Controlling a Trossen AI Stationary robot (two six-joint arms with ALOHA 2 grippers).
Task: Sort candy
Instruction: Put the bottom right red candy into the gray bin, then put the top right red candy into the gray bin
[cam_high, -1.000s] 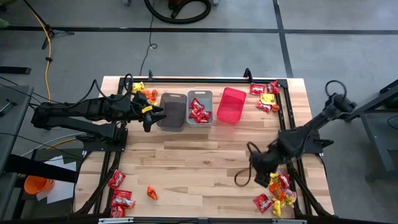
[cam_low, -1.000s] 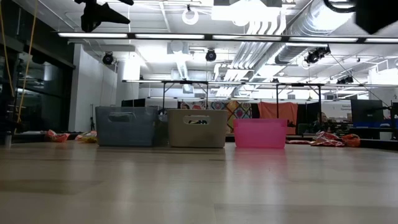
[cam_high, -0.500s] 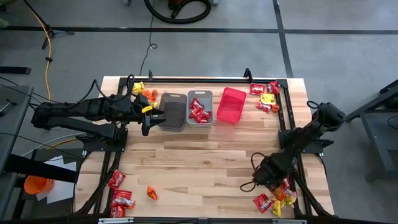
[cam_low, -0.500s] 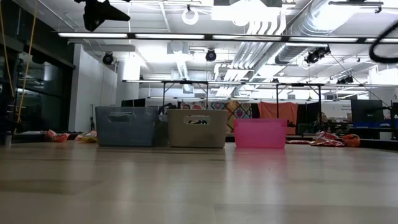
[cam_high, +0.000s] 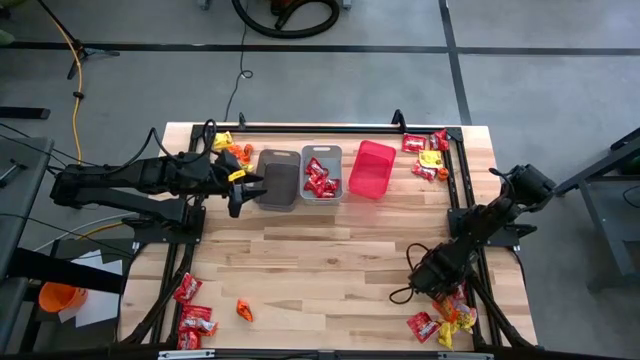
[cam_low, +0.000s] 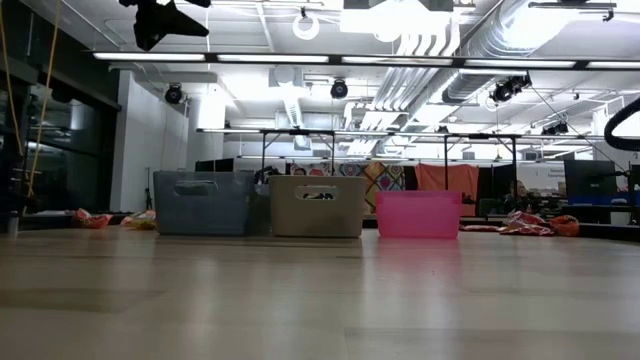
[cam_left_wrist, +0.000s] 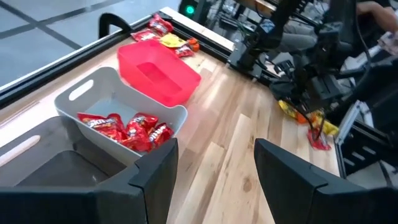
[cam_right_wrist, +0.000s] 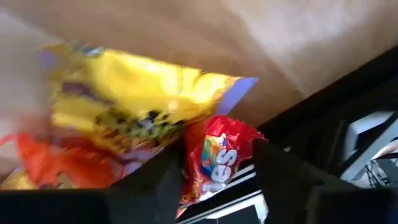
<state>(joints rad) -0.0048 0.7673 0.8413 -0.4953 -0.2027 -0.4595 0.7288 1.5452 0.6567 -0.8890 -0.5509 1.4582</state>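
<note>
The right gripper has its two dark fingers spread apart, with a red candy packet standing in the gap between them and a yellow packet just beyond; I cannot tell if the fingers touch the red one. In the high view this gripper is low over the candy pile at the near right corner of the table. The left gripper has its fingers half open and holds nothing; it hovers beside the brown bin. Next to that bin stands the grey bin with red candy inside, then the pink bin. More candy lies at the far right corner, the far left corner and the near left corner.
</note>
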